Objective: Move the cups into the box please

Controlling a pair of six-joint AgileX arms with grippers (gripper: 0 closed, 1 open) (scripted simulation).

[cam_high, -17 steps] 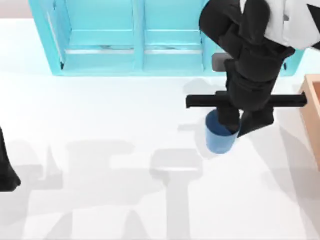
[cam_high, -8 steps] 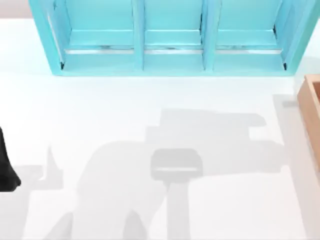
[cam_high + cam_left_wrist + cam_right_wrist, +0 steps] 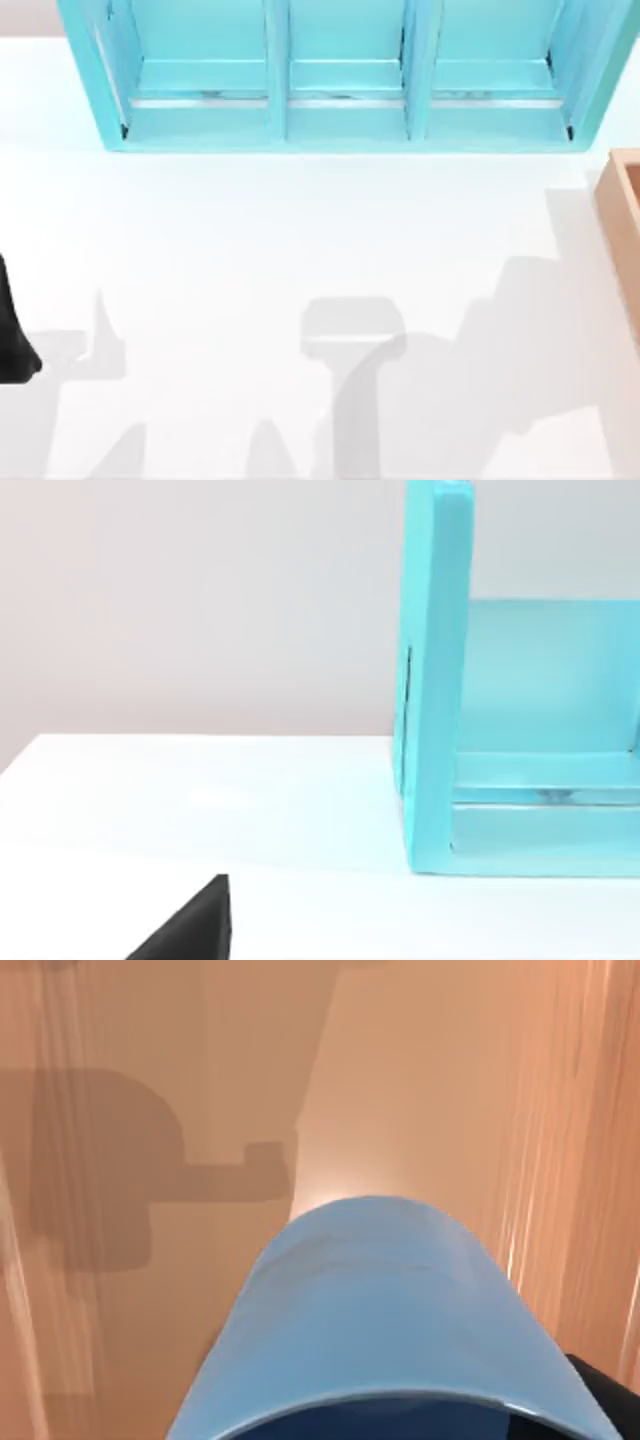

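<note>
Blue cup [image 3: 385,1320] sat right against the right hand, over the box [image 3: 420,1090] floor; hand state: cannot tell. Left hand [image 3: 12,335] parked at tabletop [image 3: 300,230] left edge.

On my right wrist view the blue cup [image 3: 375,1310] sits close to the camera, its rim toward the lens, with the tan-orange wood floor of the box [image 3: 420,1080] behind it. From above I see only a thick wall of the box [image 3: 622,235] at the table's right edge
</note>
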